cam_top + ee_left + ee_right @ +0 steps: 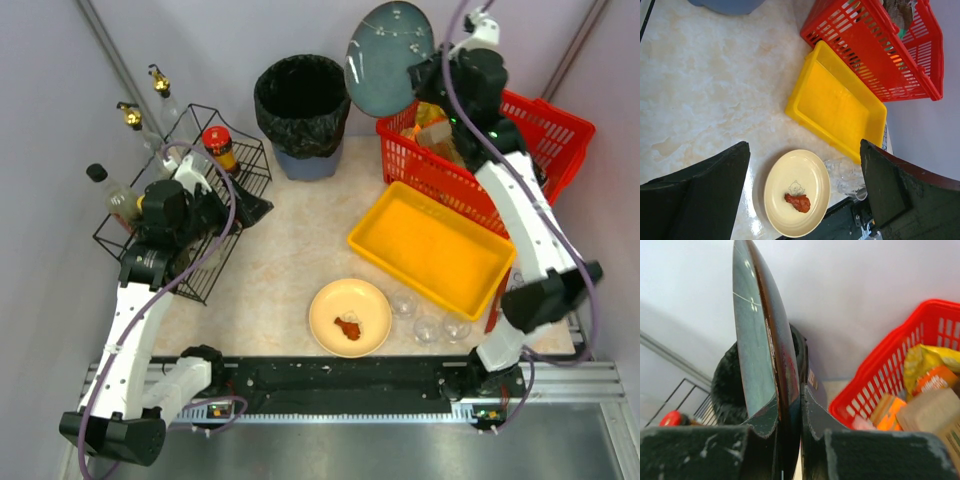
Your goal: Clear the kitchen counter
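Observation:
The kitchen counter [285, 255] is a beige-pink marbled top. My right gripper [428, 72] is raised at the back, shut on the rim of a dark teal plate [388, 55] that stands on edge beside the black-lined bin [300, 100]. In the right wrist view the plate [752, 340] is pinched between my right gripper's [790, 407] jaws. My left gripper [250, 208] hangs open and empty beside the wire rack [215, 275]. In its wrist view the fingers [705, 192] frame a cream plate [790, 175] carrying a red piece of food [798, 202].
On the counter lie the cream plate [335, 302], a bare yellow tray [432, 248] and three clear glasses [428, 326]. A red basket [565, 122] with packets stands back right. The rack holds a red-capped jar [220, 148] and bottles [118, 198].

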You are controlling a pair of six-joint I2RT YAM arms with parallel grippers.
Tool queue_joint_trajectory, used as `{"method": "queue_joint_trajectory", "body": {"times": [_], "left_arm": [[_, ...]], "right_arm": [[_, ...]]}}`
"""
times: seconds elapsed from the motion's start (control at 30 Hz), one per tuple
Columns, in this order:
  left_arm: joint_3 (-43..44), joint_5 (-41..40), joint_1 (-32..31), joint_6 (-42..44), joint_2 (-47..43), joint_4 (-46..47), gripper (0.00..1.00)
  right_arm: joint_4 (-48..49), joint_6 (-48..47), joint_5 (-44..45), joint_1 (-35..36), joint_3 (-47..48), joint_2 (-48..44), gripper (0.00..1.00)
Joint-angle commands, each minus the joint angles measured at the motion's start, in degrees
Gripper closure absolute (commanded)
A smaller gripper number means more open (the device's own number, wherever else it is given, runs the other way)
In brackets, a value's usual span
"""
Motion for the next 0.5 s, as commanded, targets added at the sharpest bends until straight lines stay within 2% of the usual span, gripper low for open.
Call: {"method": "queue_joint_trajectory", "body": {"times": [0.0, 0.3, 0.47], "left_arm": [[-0.1, 2.2, -0.2, 2.6, 0.1, -0.2, 0.06], [-2.2, 4.2, -0.5, 4.6, -1.0, -0.9, 0.06], [-4.4, 4.8, -0.6, 5.1, -1.7, -1.6, 0.06]], "right_arm": [[3.7, 6.6, -4.5, -0.9, -9.6, -18.2, 1.0], [-2.4, 18.4, -9.1, -0.8, -40.7, -38.3, 1.0], [-4.4, 24.8, -11.2, -0.8, -51.1, -45.2, 1.0]]}}
